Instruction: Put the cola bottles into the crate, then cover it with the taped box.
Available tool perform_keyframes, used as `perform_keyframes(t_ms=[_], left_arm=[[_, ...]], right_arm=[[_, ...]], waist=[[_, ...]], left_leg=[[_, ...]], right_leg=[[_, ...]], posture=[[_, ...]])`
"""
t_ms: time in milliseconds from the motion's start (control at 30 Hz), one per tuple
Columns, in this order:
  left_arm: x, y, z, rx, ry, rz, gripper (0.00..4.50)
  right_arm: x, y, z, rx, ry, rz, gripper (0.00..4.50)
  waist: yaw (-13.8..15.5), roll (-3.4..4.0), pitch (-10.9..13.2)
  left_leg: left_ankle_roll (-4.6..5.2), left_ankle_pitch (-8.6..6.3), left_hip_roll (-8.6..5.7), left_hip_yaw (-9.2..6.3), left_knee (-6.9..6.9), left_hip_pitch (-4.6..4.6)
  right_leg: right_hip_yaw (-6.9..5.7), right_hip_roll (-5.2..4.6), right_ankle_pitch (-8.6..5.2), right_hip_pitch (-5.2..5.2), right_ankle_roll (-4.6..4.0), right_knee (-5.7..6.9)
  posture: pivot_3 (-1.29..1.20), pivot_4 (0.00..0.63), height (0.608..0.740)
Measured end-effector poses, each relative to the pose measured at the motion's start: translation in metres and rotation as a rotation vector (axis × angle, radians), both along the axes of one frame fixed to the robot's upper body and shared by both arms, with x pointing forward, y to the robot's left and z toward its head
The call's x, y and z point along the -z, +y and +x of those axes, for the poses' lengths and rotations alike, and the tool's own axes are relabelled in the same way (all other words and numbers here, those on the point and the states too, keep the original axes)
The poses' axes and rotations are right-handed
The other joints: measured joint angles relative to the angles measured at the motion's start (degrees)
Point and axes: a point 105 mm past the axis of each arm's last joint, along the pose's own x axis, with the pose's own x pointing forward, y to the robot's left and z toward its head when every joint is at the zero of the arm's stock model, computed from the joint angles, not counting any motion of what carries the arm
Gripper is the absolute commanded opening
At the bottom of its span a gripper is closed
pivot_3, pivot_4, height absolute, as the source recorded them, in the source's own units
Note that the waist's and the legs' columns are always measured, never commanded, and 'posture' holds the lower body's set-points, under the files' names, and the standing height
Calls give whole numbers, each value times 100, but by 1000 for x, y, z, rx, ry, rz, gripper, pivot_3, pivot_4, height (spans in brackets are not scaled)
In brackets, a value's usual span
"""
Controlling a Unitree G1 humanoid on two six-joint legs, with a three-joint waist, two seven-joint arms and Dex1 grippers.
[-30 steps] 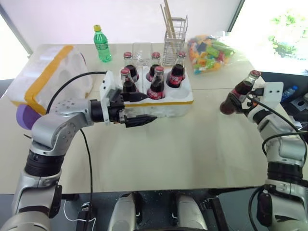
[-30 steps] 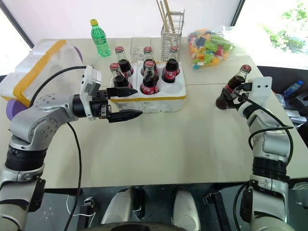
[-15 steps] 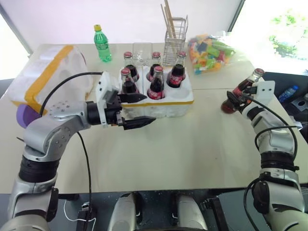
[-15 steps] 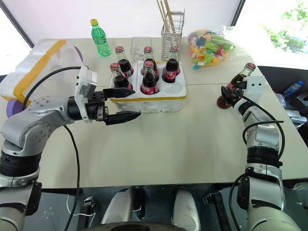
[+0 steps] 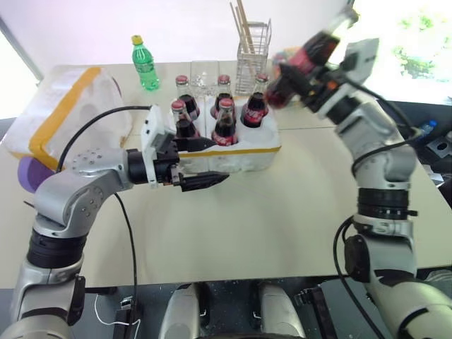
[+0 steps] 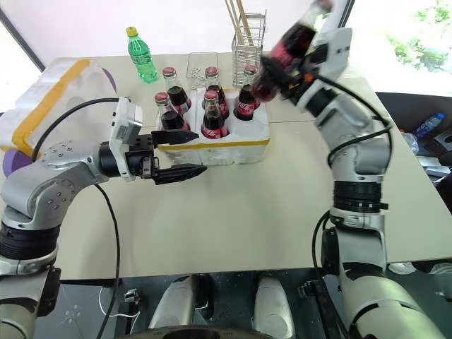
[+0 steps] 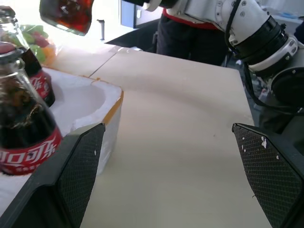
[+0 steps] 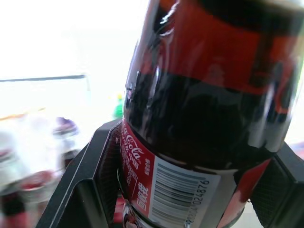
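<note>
Five cola bottles [image 5: 224, 123] stand in the wells of the crate [image 5: 233, 152] at the table's [image 5: 282, 212] middle, and the well at the crate's 4 o'clock corner is bare, which the left wrist view makes plain where the head views half hide it. At the table's 9 o'clock edge lies the taped box [image 5: 67, 113], tipped on its side, with a purple thing [image 5: 30, 173] tucked beneath it. At 11 o'clock from the crate stands a green plastic bottle [image 5: 146, 65]; at the crate's 12 o'clock is a wire holder [image 5: 252, 56] of wooden sticks. The left gripper [image 5: 201, 162] hovers level at the crate's 8 o'clock corner, its jaws spread wide with nothing between them, one finger over the crate's rim and one in front of its taped side. The right gripper [image 6: 282, 67] is raised above the crate's 2 o'clock corner, its jaws clamped on the sixth cola bottle [image 6: 286, 49], which tilts with its cap toward 1 o'clock. The right wrist view shows that bottle's [image 8: 199, 123] red label and barcode up close between the black fingers [image 8: 95, 175], detail the head views blur. A bag of coloured pieces [image 5: 286, 60] lies behind the raised arm.
</note>
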Motion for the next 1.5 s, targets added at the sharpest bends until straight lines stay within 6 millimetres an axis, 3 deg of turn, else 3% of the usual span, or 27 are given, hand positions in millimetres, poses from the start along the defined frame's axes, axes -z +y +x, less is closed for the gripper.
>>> perform_keyframes(t_ms=[67, 167, 367, 533, 767, 1000, 1067, 1133, 1500], left_arm=[[0, 0, 0, -1, -3, 0, 4500], [-1, 1, 0, -4, -9, 1, 4500], [3, 8, 1, -30, 2, 19, 4500], [5, 9, 1, -39, 5, 17, 4500], [4, 9, 2, -48, 0, 11, 4500], [1, 9, 3, -46, -21, 12, 4500], [0, 8, 3, -43, -28, 13, 4500], [-2, 7, 3, -42, -37, 14, 4500], [7, 16, 5, -94, -8, 21, 4500]], right_arm=[[15, 8, 4, -12, 36, -62, 2826], [29, 3, 9, 12, 72, -95, 2826], [42, 6, 2, -13, 19, -259, 2826], [76, 1, -1, -27, 114, -320, 2826], [73, -3, -3, -22, 112, -344, 2826], [81, 14, 15, -22, 146, -366, 2826], [84, 21, 18, -31, 149, -356, 3891], [85, 23, 20, -30, 152, -359, 4433], [86, 17, 11, -13, 172, -322, 4433]], waist=[[19, -1, 0], [64, -1, 0], [92, -2, 0], [99, -3, 1], [122, -4, 2], [32, -10, -2], [-54, -23, -10], [-87, -28, -14], [-54, -40, -25]], left_leg=[[4, -2, -10, 0, 2, -1], [4, -2, -14, 0, 1, -1], [3, -2, -13, -1, -1, 4], [4, -2, -15, -1, 4, 0], [4, -2, -20, -7, 1, -7], [2, 0, -18, -7, 3, 12], [2, 0, -12, -11, 3, 18], [1, 0, -4, -18, 2, 22], [-1, 0, 5, -26, 1, 21]], right_leg=[[0, -12, 1, 0, 1, 1], [0, -14, 1, -1, 1, 3], [-1, -12, 0, 3, 1, 4], [-1, -15, 1, 0, 2, 4], [-9, -17, 0, 0, 2, 0], [-8, -14, 1, 11, 2, 6], [-8, -7, 1, 16, 1, 8], [-7, 0, 2, 18, -1, 8], [-4, 7, 2, 18, -4, 6]], posture=[[0, 150, 736], [0, 150, 736], [0, 150, 736], [0, 150, 736], [0, 150, 736], [0, 150, 736], [0, 150, 736], [0, 150, 736], [0, 150, 736]])
